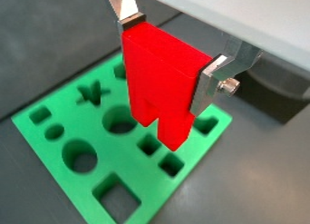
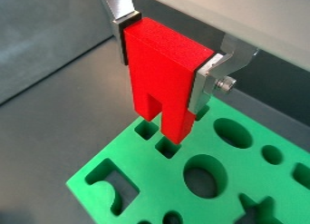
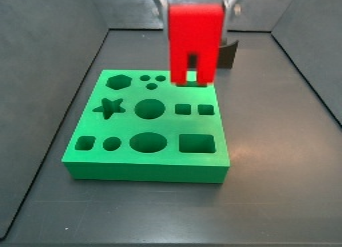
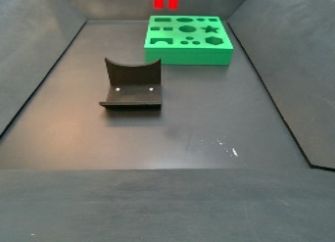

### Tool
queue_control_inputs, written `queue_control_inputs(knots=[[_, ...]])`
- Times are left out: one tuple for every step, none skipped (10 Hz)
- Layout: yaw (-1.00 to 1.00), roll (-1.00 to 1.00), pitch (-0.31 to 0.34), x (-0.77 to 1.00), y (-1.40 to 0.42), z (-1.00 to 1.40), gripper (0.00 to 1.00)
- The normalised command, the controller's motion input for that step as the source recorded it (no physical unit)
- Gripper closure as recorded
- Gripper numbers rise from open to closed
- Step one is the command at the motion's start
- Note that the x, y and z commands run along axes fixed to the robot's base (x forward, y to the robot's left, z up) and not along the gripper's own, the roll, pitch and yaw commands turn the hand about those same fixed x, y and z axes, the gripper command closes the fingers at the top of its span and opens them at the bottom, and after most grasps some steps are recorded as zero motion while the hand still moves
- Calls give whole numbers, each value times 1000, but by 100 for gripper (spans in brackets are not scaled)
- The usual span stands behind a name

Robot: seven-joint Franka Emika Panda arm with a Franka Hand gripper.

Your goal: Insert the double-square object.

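Note:
My gripper is shut on the double-square object, a bright red block held upright with its two legs pointing down. The silver fingers clamp its upper sides in both wrist views. The block hangs over the green board, its leg tips close above a pair of small square holes. In a side view the block is over the board's far right part. In a side view only its legs show, behind the board.
The board has several cut-outs: a star, circles, squares. The dark fixture stands on the floor a short way from the board; it also shows just behind the block. Sloped grey walls ring the floor.

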Motion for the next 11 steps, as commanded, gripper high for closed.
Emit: queue_control_inputs(knots=[[0,174,130,189,-89,-697,100],[0,139,110,0,0,-334,100],[0,163,124,0,0,-294,100],[0,133,64,0,0,-414,100],[0,59,94,0,0,-260,100],[34,116,131,146,0,-317,100],[34,107,147,169,0,-231,100],[49,59,130,217,0,-131,100],[63,7,64,274,0,-126,100],[46,0,19,300,0,-149,100],[43,0,23,311,0,-174,100]])
